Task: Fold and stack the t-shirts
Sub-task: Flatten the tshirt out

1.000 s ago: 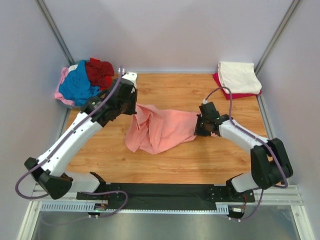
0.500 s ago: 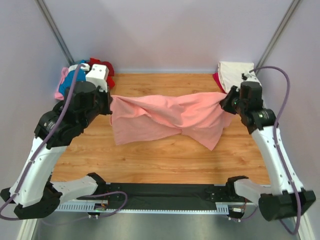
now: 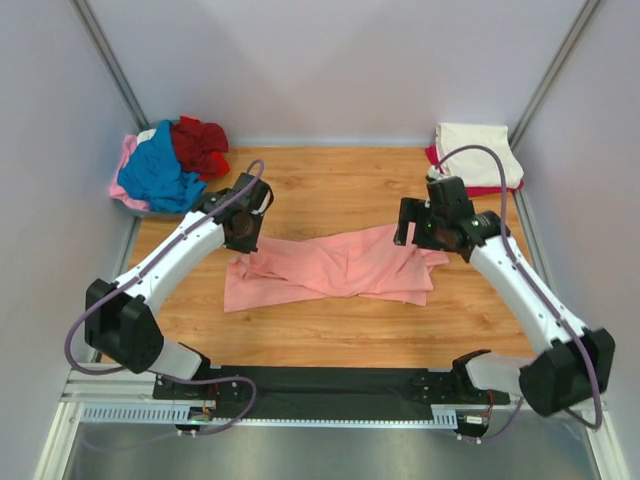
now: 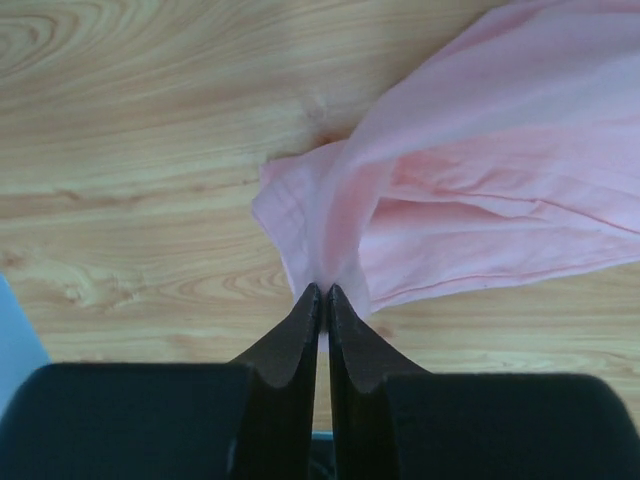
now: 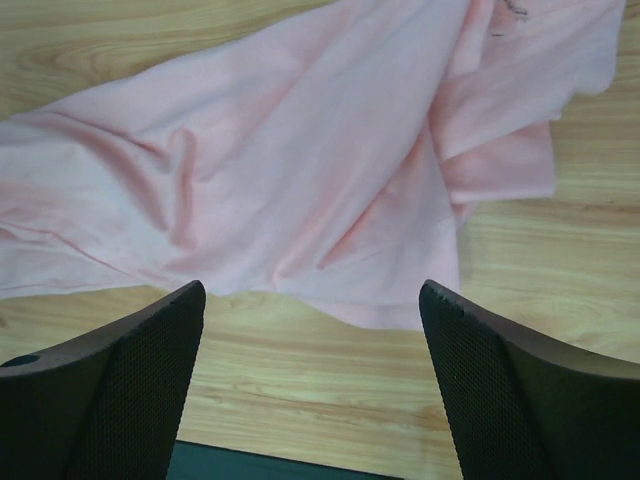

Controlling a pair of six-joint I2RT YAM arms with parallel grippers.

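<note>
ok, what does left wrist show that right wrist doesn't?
Left wrist only: the left end effector shut on an edge of the salmon-pink t-shirt. Right wrist only: the right end effector open, holding nothing, above the cloth. Both: that t-shirt lying rumpled on the wooden table.

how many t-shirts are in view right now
6: salmon-pink shirt spread in the middle; blue shirt, dark red shirt and pale pink shirt heaped far left, maybe hiding more; cream shirt folded on a bright red shirt far right.
</note>
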